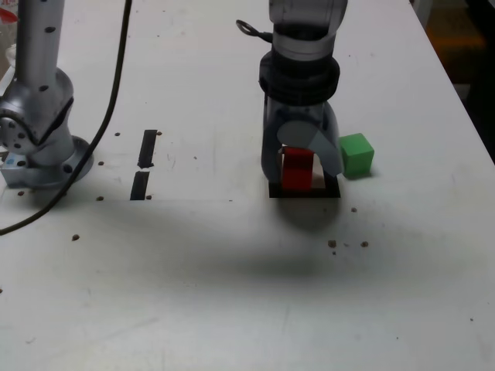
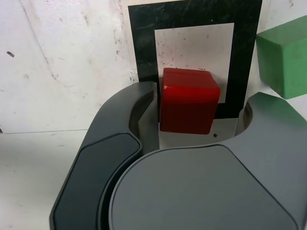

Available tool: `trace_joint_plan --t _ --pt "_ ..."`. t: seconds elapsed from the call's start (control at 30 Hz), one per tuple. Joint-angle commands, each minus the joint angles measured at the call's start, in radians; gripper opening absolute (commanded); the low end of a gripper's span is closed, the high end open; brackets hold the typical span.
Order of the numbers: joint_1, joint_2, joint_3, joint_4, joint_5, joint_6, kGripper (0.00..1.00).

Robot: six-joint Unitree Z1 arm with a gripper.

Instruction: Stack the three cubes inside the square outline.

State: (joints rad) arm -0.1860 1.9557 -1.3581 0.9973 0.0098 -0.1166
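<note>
Two cubes show. One red cube stands in the square outline, between the spread jaws of the gripper, touching one. One green cube sits just beside the gripper, outside the outline.

The claw stands over the square outline on the table, with one cube between its two jaws. In the wrist view that cube sits inside the outline, toward the claw's end of the inner field, close against one jaw and apart from the other. A second cube lies just beside the claw on the exterior view's right, outside the outline; in the wrist view this cube is beyond the frame's outer edge. Two short bar marks lie well apart from the claw on the exterior view's left, one before the other. Farther left stands the arm's base.
</note>
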Motion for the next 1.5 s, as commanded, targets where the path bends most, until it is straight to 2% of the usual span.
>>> trace_joint_plan --t 0.0,0.23,0.5,0.7,0.87,1.03,1.13,1.27,1.37,1.47 --pt "-0.001 0.0 0.004 -0.004 0.0 0.002 0.71" --pt "-0.001 -0.063 0.021 0.035 0.015 0.001 0.72" --pt "-0.001 -0.167 0.02 0.105 0.054 -0.004 0.73" --pt "-0.001 -0.205 0.023 0.128 0.059 -0.005 0.72" --pt "-0.001 -0.224 0.027 0.158 0.083 0.015 0.72" --pt "0.008 -0.227 0.037 0.169 0.113 0.115 0.74" --pt "0.024 -0.223 0.048 0.166 0.148 0.211 0.74" --pt "0.05 -0.217 0.052 0.163 0.176 0.311 0.74" --pt "0.1 -0.203 0.054 0.16 0.187 0.425 0.74" --pt "0.165 -0.167 0.047 0.152 0.174 0.532 0.74"
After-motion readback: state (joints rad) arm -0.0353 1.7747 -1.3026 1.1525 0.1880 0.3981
